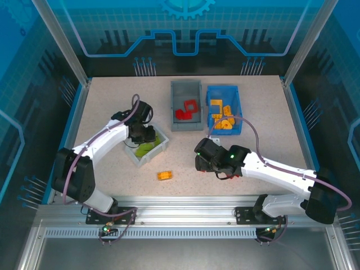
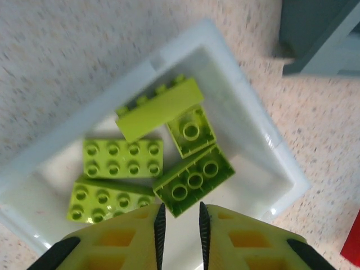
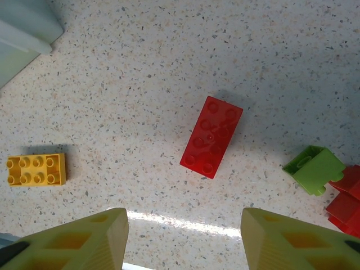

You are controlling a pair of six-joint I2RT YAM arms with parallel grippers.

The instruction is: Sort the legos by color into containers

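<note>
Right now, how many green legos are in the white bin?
5: a long one on edge at top, a small square one beside it, two flat mid-bin, one at lower left. Others may hide underneath.

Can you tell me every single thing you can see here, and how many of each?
white bin: one, white, left of table
green legos: five, lime green, inside white bin
grey bin: one, grey, back middle
red legos: several, red, inside grey bin
blue bin: one, bright blue, right of grey bin
orange-yellow legos: several, inside blue bin
loose orange-yellow lego: one, on table, near front
loose red lego: one, on table
loose green lego: one, on table, beside red pieces
red pieces: at least two, on table, cut off at picture edge
table: one, speckled beige
left gripper: nearly closed, empty, over white bin
right gripper: open, above loose red lego
</note>
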